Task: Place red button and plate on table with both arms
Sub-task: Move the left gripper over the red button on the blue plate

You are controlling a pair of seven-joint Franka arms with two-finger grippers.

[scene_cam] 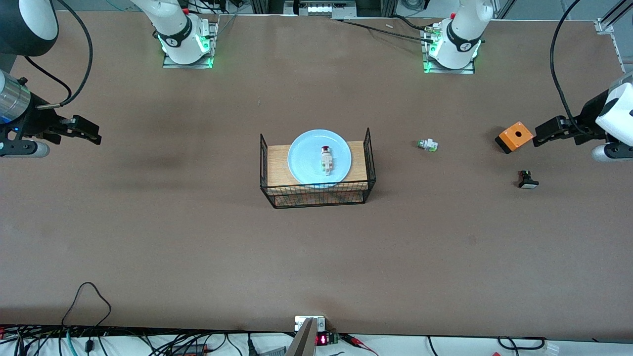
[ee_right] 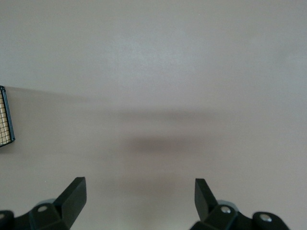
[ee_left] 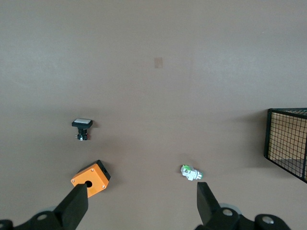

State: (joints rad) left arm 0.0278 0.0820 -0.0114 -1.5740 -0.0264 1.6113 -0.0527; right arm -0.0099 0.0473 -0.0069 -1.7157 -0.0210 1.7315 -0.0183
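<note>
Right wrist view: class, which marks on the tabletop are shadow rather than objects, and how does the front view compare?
Right wrist view: a soft dark smear lies on the bare table ahead of the open right end effector, with blurred edges, so it is shadow. Front view: a similar faint dark patch lies on the table at the right arm's end, and green light glows at both arm bases.

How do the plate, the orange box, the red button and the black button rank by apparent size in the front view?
1. plate
2. orange box
3. red button
4. black button; close to the red button, so this order is unsure.
</note>
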